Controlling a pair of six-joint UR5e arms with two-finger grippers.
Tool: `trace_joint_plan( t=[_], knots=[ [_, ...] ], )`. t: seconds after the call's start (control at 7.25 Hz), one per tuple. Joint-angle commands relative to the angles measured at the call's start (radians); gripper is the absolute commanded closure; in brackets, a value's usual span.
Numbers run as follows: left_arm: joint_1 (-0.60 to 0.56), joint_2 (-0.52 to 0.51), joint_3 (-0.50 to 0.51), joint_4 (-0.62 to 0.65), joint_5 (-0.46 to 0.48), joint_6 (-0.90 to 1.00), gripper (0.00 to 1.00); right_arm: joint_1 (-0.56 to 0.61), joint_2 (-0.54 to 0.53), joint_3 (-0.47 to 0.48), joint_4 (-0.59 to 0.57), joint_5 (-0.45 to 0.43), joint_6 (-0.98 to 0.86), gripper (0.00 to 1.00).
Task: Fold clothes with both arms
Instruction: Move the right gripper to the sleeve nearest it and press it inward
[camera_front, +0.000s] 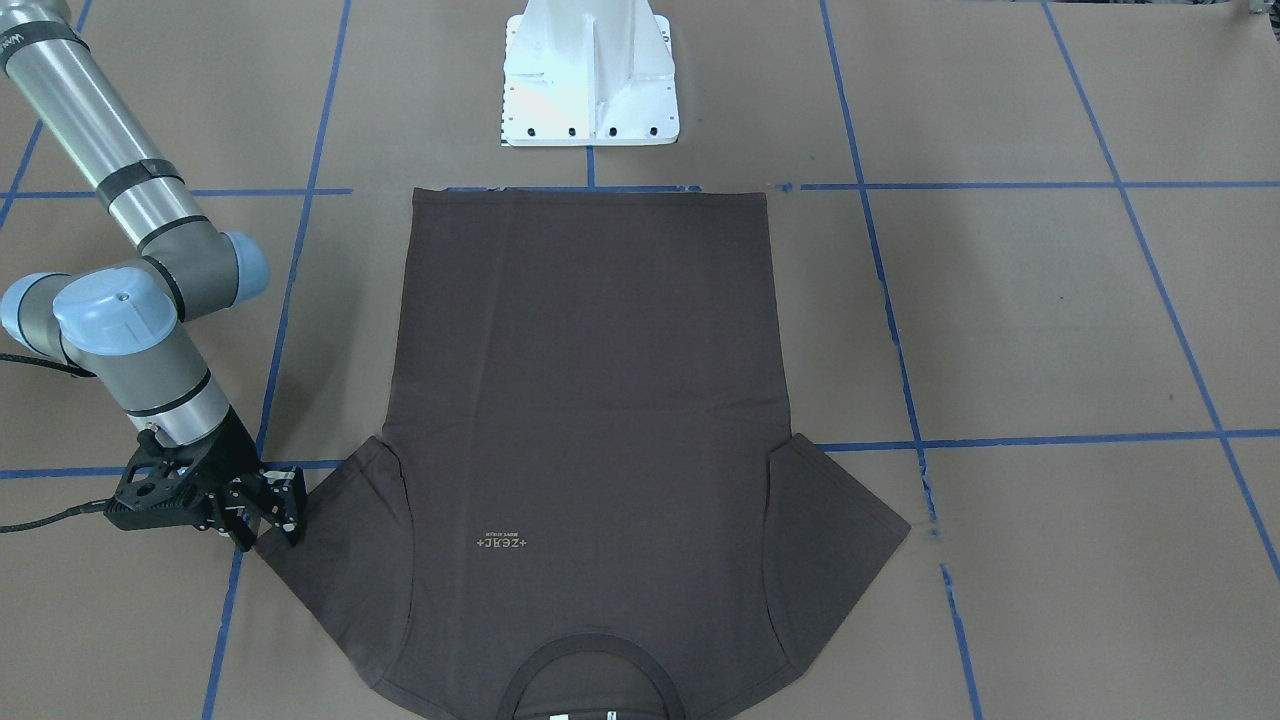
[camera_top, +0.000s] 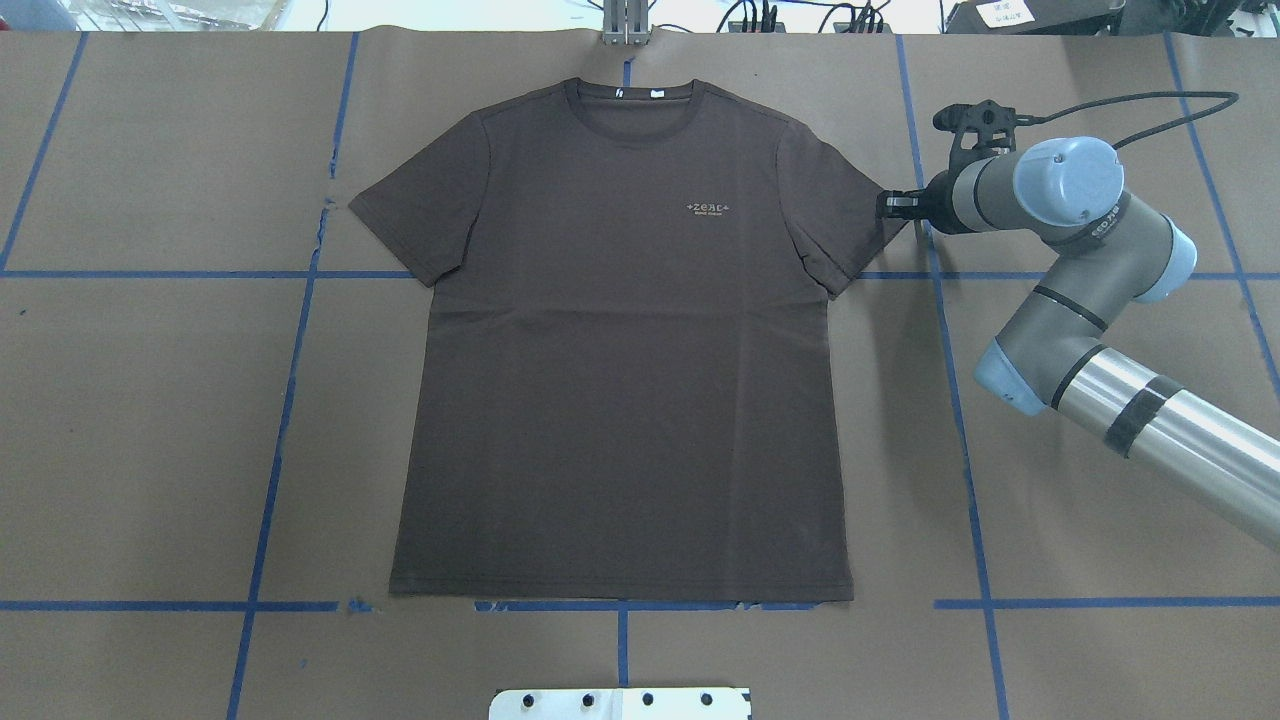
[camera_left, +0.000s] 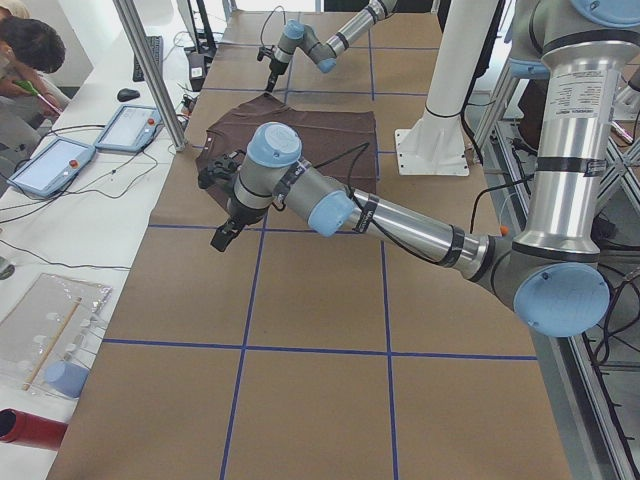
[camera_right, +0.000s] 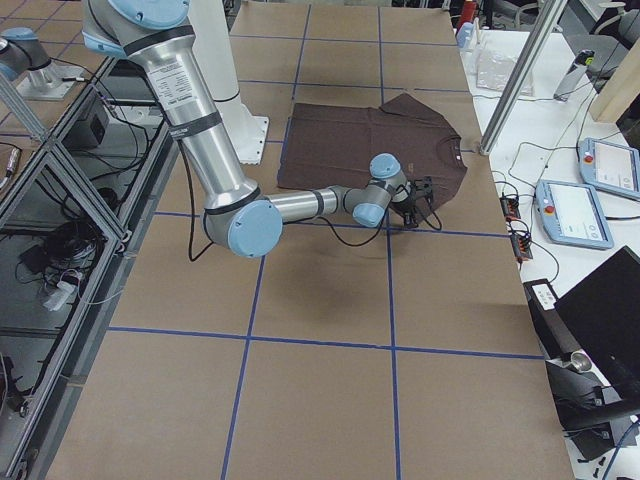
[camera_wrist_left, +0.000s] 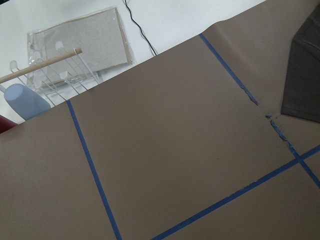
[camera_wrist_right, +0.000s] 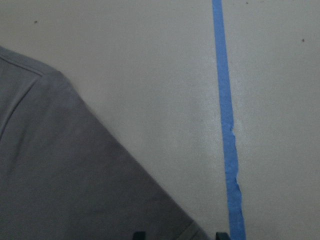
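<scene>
Reading the writing first: the T-shirt carries a small pale chest logo that looks like "+ZEAL+". There is a smaller line under it that I cannot make out. Two white neck tags sit inside the collar, and their print is too small to read.

In the overhead view the shirt lies flat and face up on the brown paper surface. Its collar is at 12 o'clock, its hem is at 6, and both sleeves are spread out. The logo sits toward 2 o'clock from the shirt's middle.

The right claw is low at the tip of the 3 o'clock sleeve. My right wrist camera shows the two fingertips standing apart, so the claw is parted, not closed. The sleeve's hem corner lies between the tips, and a blue tape line runs just beside it.

The left claw shows only in the side view, hanging over bare surface off the shirt's 9 o'clock side. I cannot tell whether it is wide or narrow. My left wrist camera shows only a sliver of shirt at its 3 o'clock edge.
</scene>
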Motion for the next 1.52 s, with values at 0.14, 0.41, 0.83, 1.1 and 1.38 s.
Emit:
trace_joint_plan(
  t=[0.14,0.41,0.83,1.1,1.38],
  knots=[
    [0.0,0.0,0.0,-0.001,0.0,-0.001,0.0,0.0,0.03,-0.002,-0.039,0.0,0.005,1.0],
    [0.0,0.0,0.0,-0.001,0.0,-0.001,0.0,0.0,0.063,0.006,-0.117,0.0,-0.004,1.0],
    [0.0,0.0,-0.002,-0.001,0.0,-0.001,0.0,-0.007,0.211,0.041,-0.351,-0.055,0.01,1.0],
    [0.0,0.0,0.0,-0.001,0.0,-0.002,0.0,-0.082,0.274,0.046,-0.421,-0.169,0.12,1.0],
    [0.0,0.0,0.0,-0.001,0.0,-0.001,0.0,-0.139,0.319,0.04,-0.47,-0.258,0.197,1.0]
  ],
)
